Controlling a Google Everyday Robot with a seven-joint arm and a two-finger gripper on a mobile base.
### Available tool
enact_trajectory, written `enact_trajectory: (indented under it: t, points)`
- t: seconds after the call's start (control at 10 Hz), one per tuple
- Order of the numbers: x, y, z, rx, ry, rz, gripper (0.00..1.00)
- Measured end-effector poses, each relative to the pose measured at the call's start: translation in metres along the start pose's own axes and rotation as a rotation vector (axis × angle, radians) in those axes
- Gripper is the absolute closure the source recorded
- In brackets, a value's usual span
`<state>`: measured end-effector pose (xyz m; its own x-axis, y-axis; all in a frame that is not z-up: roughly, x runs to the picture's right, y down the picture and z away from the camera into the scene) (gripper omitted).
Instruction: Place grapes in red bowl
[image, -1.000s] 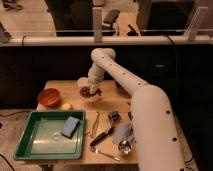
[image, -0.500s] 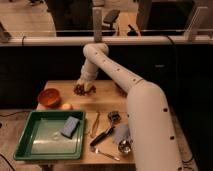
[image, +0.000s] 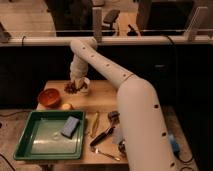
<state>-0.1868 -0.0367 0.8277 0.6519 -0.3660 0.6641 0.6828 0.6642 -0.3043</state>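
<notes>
The grapes (image: 71, 88), a small dark reddish-purple cluster, hang at the tip of my gripper (image: 75, 86) well above the back left of the wooden table (image: 100, 97). The gripper comes down from the white arm and is shut on the grapes. The red bowl (image: 49, 97), orange-red and round, sits on the table's left side, a short way to the left of and in front of the grapes. Nothing shows inside it.
A small yellowish fruit (image: 65, 106) lies just right of the red bowl. A green tray (image: 35, 142) with a blue sponge (image: 70, 126) fills the front left. Several utensils (image: 102, 136) lie to the tray's right. The arm's big white link (image: 142, 125) covers the table's right side.
The gripper has moved left across the back of the table with the grapes in it, and now hangs closer to the red bowl.
</notes>
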Motion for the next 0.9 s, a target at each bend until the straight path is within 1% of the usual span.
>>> enact_trajectory:
  t: [0.1, 0.4, 0.5, 0.7, 0.9]
  points:
    - [-0.006, -0.003, 0.000, -0.011, 0.001, -0.026, 1.00]
    - [-0.023, -0.020, 0.000, -0.027, 0.001, -0.092, 1.00]
    - [-0.025, -0.023, 0.001, -0.039, 0.002, -0.110, 1.00]
    - [-0.030, -0.031, 0.002, -0.049, 0.003, -0.139, 1.00]
    - [-0.036, -0.038, 0.005, -0.040, -0.001, -0.173, 1.00]
